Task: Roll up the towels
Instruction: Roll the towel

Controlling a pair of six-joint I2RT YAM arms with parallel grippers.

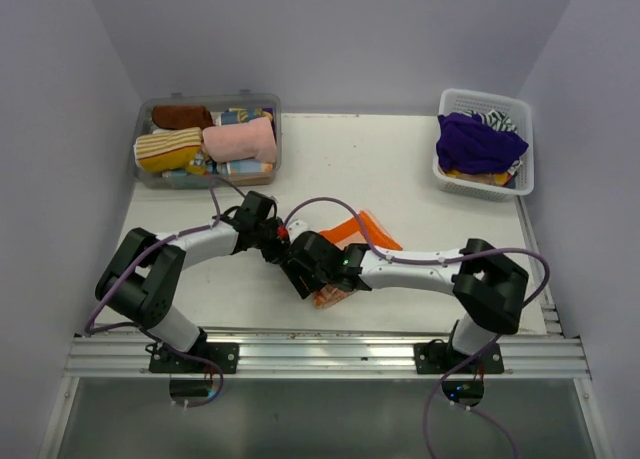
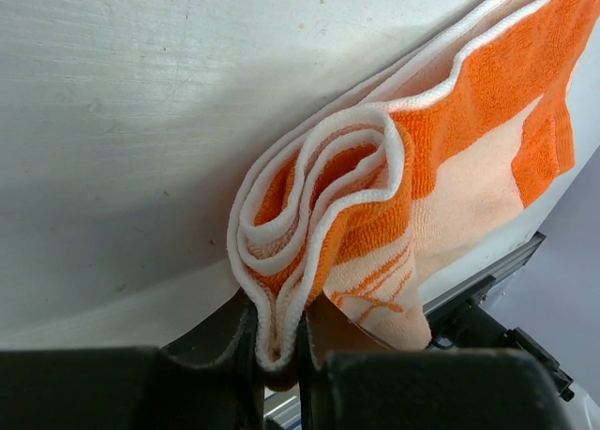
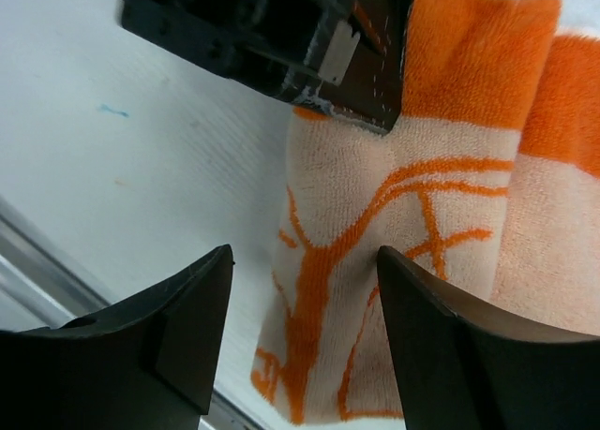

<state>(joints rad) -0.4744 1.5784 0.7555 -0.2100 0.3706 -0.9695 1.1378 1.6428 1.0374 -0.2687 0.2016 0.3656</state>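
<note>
An orange-and-cream printed towel [image 1: 352, 241] lies partly rolled near the table's front middle. In the left wrist view its rolled end [image 2: 323, 215] shows spiral layers, and my left gripper [image 2: 278, 341] is shut on the white-edged layers of that end. In the top view the left gripper [image 1: 290, 262] sits at the towel's near-left end. My right gripper [image 3: 302, 299] is open, its jaws standing wide over the towel's cream printed part [image 3: 375, 261]. In the top view it [image 1: 325, 274] sits right beside the left gripper.
A clear bin [image 1: 146, 169] at the back left holds rolled towels, among them a pink one [image 1: 240, 139] and a striped yellow one [image 1: 168, 147]. A white basket [image 1: 520, 184] at the back right holds a purple towel [image 1: 478, 142]. The metal rail [image 1: 330, 354] runs along the near edge.
</note>
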